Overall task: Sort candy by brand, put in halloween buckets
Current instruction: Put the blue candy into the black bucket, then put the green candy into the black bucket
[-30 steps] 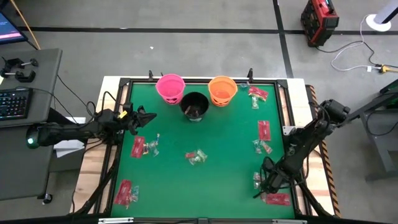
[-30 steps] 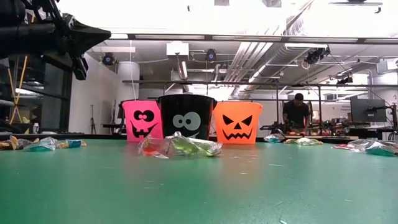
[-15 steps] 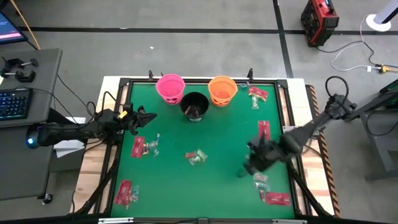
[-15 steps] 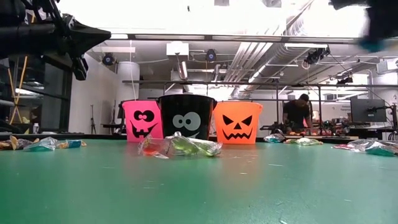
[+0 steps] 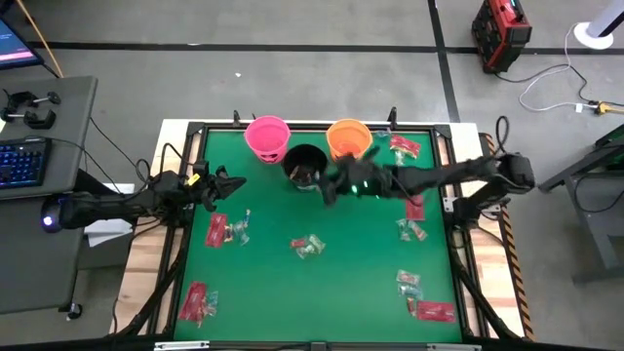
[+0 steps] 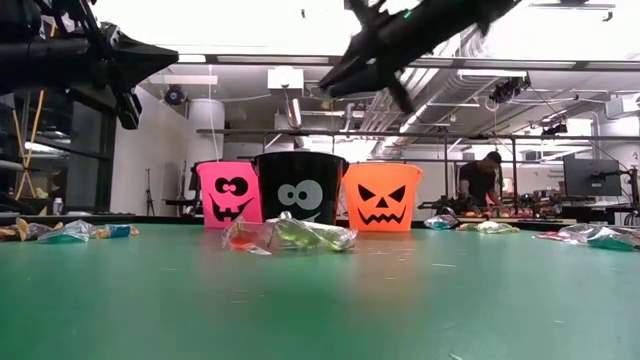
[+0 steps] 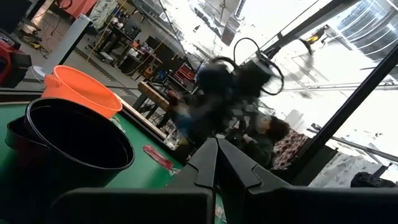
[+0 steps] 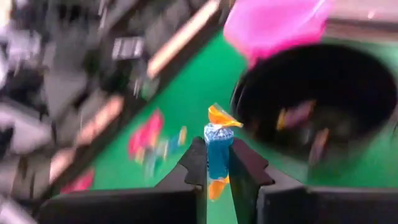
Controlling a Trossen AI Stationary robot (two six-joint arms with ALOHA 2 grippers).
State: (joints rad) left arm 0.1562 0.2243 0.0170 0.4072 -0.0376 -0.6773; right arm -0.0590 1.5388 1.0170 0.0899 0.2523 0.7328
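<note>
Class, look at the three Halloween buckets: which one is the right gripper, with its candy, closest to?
The black bucket. The right gripper, shut on a blue-wrapped candy, hangs beside its rim; the pink bucket and orange bucket stand farther back.

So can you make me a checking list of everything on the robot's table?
Surface: green table, framed in black.
Job's things: pink bucket, black bucket and orange bucket at the far edge; candy piles scattered around.
Clutter: nothing seen.
Claws: right claw shut on a blue candy beside the black bucket; left claw shut, empty, at the left edge.
Cables: white cable on the floor.
Surroundings: keyboard, red box.
</note>
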